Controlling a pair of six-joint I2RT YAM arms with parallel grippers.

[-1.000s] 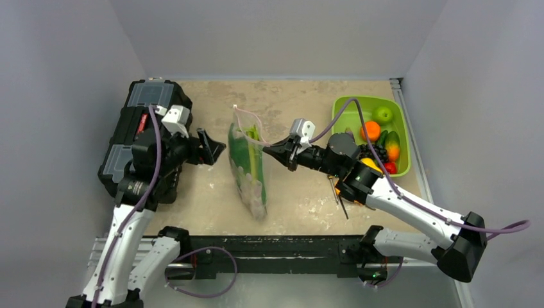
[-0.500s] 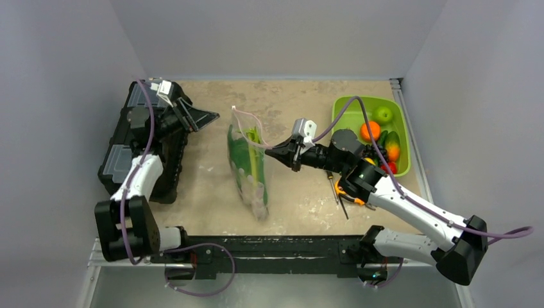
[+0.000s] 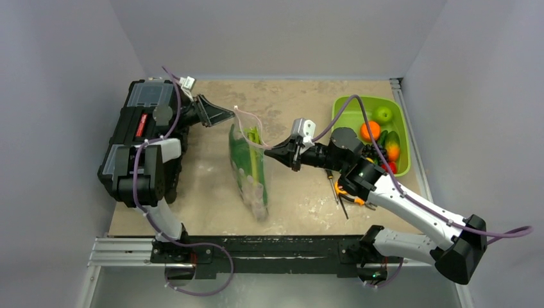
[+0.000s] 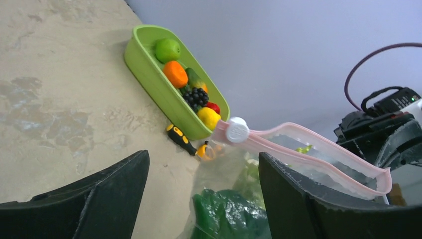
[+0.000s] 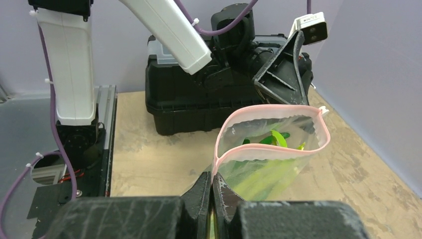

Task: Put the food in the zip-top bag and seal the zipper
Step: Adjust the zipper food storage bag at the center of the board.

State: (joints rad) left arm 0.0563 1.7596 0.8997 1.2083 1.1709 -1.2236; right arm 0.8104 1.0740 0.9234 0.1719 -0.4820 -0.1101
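While my right tool (image 3: 280, 153) is pressing its fingers together on one end of the mouth of the clear bag (image 3: 251, 179), right at the pink zipper strip (image 5: 271, 148), my left tool (image 3: 221, 115) is hovering at the other end with its fingers spread wide apart, gripping nothing. From the right wrist, the strip is running out of my closed fingertips and splitting into a loop, so the mouth is standing open. The white slider (image 4: 237, 131) is sitting at the far end of that loop. From the left wrist it is showing beyond and between my left fingertips, near them, though I cannot tell whether anything is touching.

The greens (image 3: 242, 159) are lying inside the bag, with dark leaves low in it and lighter green parts nearer the mouth, below the strip. The bag is sagging down from my right tool onto the table (image 3: 301, 205), its bottom pointing toward my bases.

Behind my left tool, the black toolbox (image 3: 138, 144) is sitting at the left of the table. Off to the right, past my right arm, the lime-green bin (image 3: 346, 110) is holding round fruit (image 3: 370, 130), and a yellow-and-black screwdriver (image 4: 180, 140) is lying on the table near the bin's wall.
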